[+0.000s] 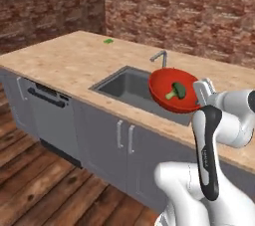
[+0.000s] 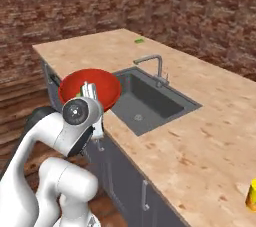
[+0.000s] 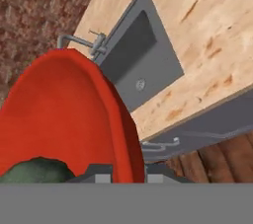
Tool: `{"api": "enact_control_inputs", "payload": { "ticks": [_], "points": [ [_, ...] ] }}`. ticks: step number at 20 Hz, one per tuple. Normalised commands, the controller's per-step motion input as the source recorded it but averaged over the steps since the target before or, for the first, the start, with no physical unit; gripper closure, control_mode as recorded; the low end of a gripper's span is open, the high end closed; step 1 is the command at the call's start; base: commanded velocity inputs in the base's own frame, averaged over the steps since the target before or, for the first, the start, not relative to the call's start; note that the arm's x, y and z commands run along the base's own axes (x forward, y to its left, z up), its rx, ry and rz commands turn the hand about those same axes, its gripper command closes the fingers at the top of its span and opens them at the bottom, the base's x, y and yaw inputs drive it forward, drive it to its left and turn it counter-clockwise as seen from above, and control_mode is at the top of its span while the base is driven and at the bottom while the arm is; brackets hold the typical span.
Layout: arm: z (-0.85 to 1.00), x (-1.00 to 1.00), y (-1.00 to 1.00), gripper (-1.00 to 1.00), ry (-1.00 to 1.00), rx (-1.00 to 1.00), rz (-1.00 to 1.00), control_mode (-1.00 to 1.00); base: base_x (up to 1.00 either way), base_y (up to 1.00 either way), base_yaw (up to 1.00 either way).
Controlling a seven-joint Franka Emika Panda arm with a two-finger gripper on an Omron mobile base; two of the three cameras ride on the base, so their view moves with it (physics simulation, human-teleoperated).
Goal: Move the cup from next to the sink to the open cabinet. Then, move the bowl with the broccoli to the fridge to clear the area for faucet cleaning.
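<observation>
Above the dark grey sink's (image 1: 130, 86) front edge, my gripper (image 3: 128, 171) pinches the tilted glossy red bowl's (image 1: 174, 90) rim. I should level it, or the green broccoli floret (image 1: 176, 91) may roll out.

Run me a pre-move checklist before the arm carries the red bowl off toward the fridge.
1. Grip on the wide glossy red bowl: ok. The hand clamps its rim, one finger each side of the wall.
2. Bowl lifted off the light wood countertop: ok. It hangs in front of the counter edge.
3. Small dark green broccoli floret inside the bowl: ok.
4. Bowl level: not ok. It is steeply tilted, so the floret could slide out.
5. Clear of the slim silver faucet and dark grey sink basin: ok.
6. Small yellow item clear of the bowl: ok. It sits on the countertop.
</observation>
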Motion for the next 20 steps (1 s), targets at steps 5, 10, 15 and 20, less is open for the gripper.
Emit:
{"api": "enact_control_inputs", "payload": {
  "ticks": [5, 10, 15, 20],
  "points": [
    [0.0, 0.0, 0.0, 1.0, 0.0, 0.0, 0.0, 1.0, 0.0, 0.0, 1.0],
    [0.0, 0.0, 0.0, 1.0, 0.0, 0.0, 0.0, 1.0, 0.0, 0.0, 1.0],
    [0.0, 0.0, 0.0, 1.0, 0.0, 0.0, 0.0, 1.0, 0.0, 0.0, 1.0],
    [0.0, 0.0, 0.0, 1.0, 0.0, 0.0, 0.0, 1.0, 0.0, 0.0, 1.0]
  ]
}}
